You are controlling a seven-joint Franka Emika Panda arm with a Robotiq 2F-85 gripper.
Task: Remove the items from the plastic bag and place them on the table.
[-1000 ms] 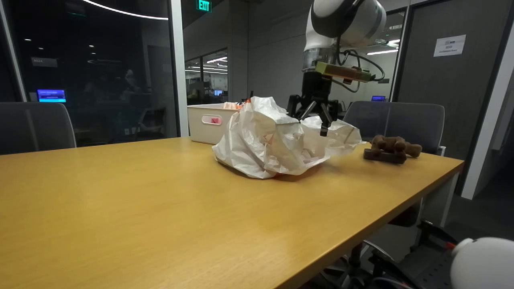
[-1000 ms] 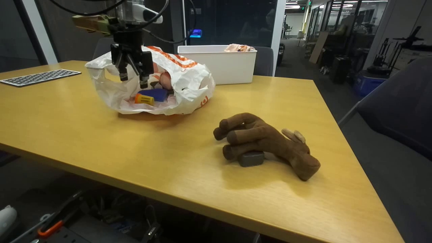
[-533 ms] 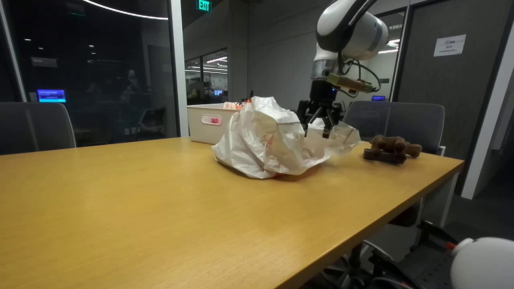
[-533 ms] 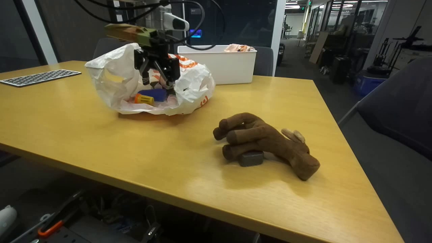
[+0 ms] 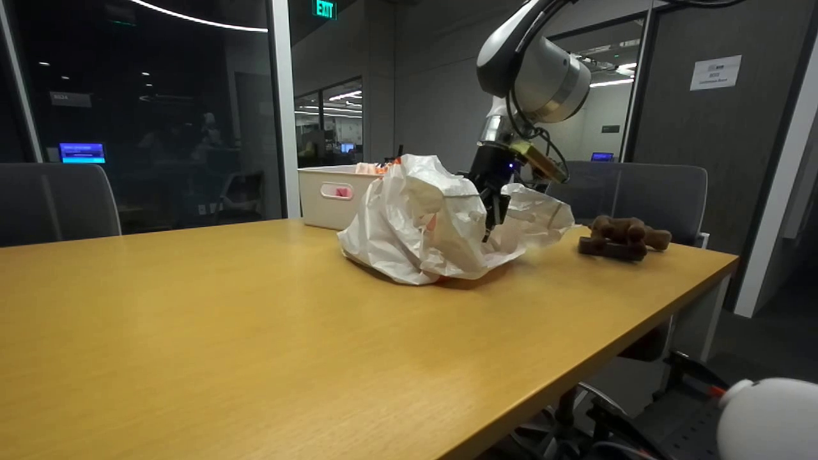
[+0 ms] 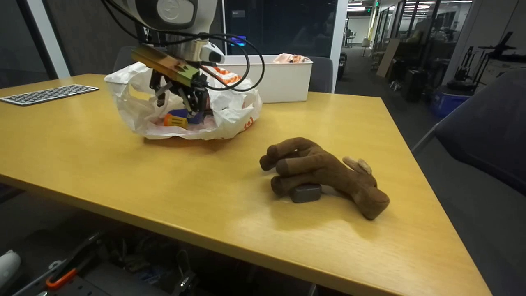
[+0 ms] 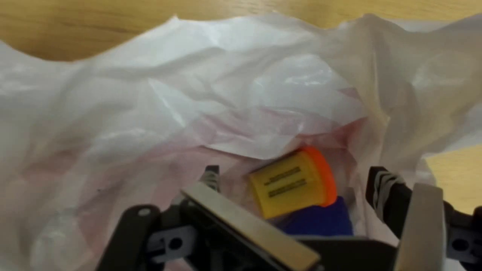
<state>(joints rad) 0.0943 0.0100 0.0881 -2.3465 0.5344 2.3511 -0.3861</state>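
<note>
The white plastic bag (image 5: pixel 409 230) lies on the table with its mouth open, and it shows in an exterior view (image 6: pixel 240 100) and the wrist view (image 7: pixel 233 86). Inside are a yellow container with an orange rim (image 7: pixel 290 184), which also shows in an exterior view (image 6: pixel 176 121), and a blue item (image 7: pixel 320 220) partly under it. My gripper (image 7: pixel 294 175) is open and tilted at the bag's mouth, its fingers spread on either side of the yellow container, apart from it. An exterior view also shows the gripper (image 6: pixel 176 108) partly covering the blue item. The bag hides its deeper contents.
A brown plush animal (image 6: pixel 328 168) lies over a dark block (image 6: pixel 306 194) on the table (image 6: pixel 197 172). A white bin (image 6: pixel 263 80) with cloth stands behind the bag. A keyboard (image 6: pixel 49 94) lies at the far side. Chairs stand round the table.
In an exterior view my gripper first moved right, then came back a little left, tilted, and lowered into the bag's mouth. The bag and the plush animal stayed in place.
</note>
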